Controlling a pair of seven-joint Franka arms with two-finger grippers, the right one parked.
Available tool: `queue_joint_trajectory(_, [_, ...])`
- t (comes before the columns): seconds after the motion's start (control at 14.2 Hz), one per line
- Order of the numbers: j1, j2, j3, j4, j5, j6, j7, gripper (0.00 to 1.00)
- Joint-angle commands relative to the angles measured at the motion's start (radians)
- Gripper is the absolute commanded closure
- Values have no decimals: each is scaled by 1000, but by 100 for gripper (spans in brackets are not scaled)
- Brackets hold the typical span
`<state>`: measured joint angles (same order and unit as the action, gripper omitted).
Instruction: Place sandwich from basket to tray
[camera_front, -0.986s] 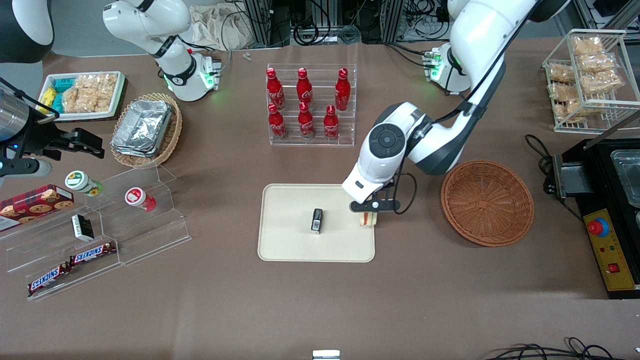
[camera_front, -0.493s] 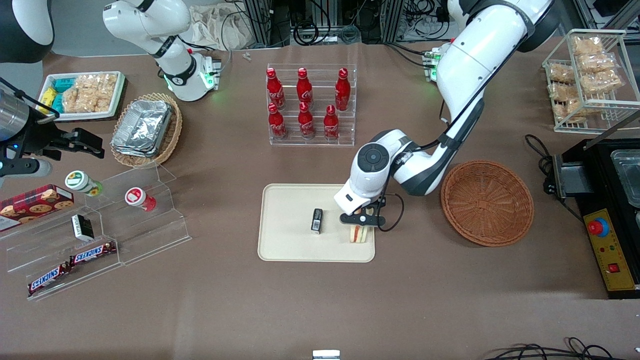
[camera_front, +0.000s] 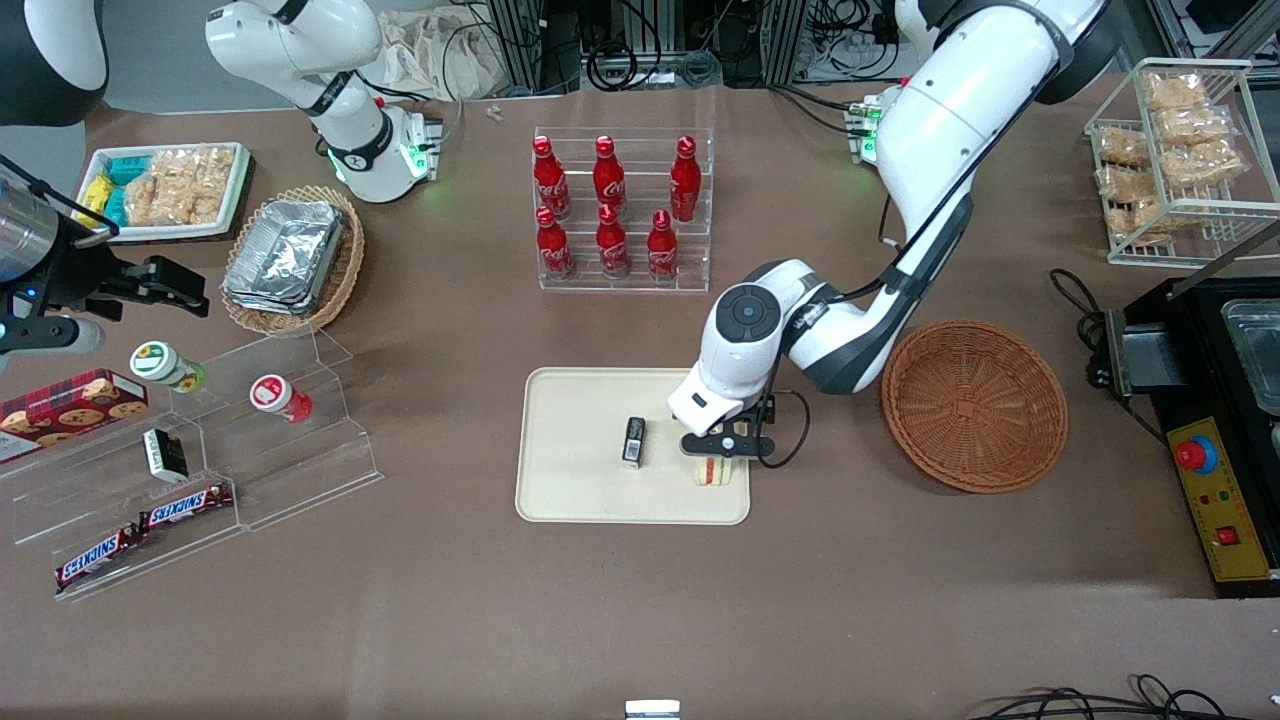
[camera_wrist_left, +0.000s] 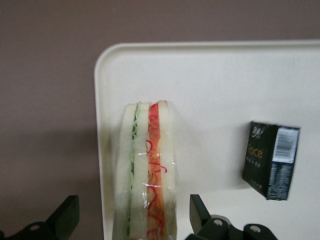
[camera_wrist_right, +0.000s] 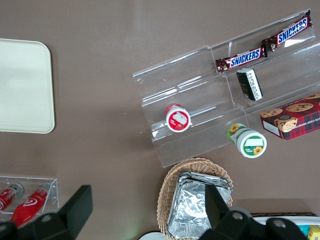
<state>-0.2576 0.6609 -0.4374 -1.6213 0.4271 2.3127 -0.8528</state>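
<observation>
Brown matting covers the table (camera_front: 900, 620) on which every container stands. At its middle lies the tray (camera_front: 570, 480), cream-white with a low rim, holding two items: a small black box (camera_front: 633, 442) standing near its centre, and the sandwich (camera_front: 709, 471), set on edge just inside the tray's edge nearest the working arm's end. In the wrist view the sandwich (camera_wrist_left: 147, 170) shows white bread with green and red filling under clear wrap, with the black box (camera_wrist_left: 270, 160) apart from it on the tray (camera_wrist_left: 220, 80). The gripper (camera_front: 722, 447) sits directly over the sandwich, its fingers (camera_wrist_left: 66, 216) spread wide with a gap between each one and the bread, so the item is released. The basket (camera_front: 974, 404), reddish-brown wicker, stands beside the tray toward the working arm's end and holds nothing. Farther from the front camera, a clear acrylic rack (camera_front: 622, 212) holds six red bottles (camera_front: 610, 200) in two rows. Toward the parked arm's end, a tan wicker basket (camera_front: 340, 270) carries stacked foil containers (camera_front: 285, 252), and a white tray (camera_front: 165, 190) holds packaged snacks. A wire rack (camera_front: 1180, 160) at the working arm's end holds bagged snacks.
</observation>
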Motion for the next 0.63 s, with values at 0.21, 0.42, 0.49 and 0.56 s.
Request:
queue_joint_trajectory(0.21, [81,-292,-1,17,-180,-312,97,0])
queue_joint_trajectory(0.42, [167,-349,0,108,-309,-529,294,0])
queue_joint_trajectory(0.49, [211,-363,0,142,-336,-595,340,0])
queue_joint_trajectory(0.56, [250,-379,-1,170,-359,-654,380,0])
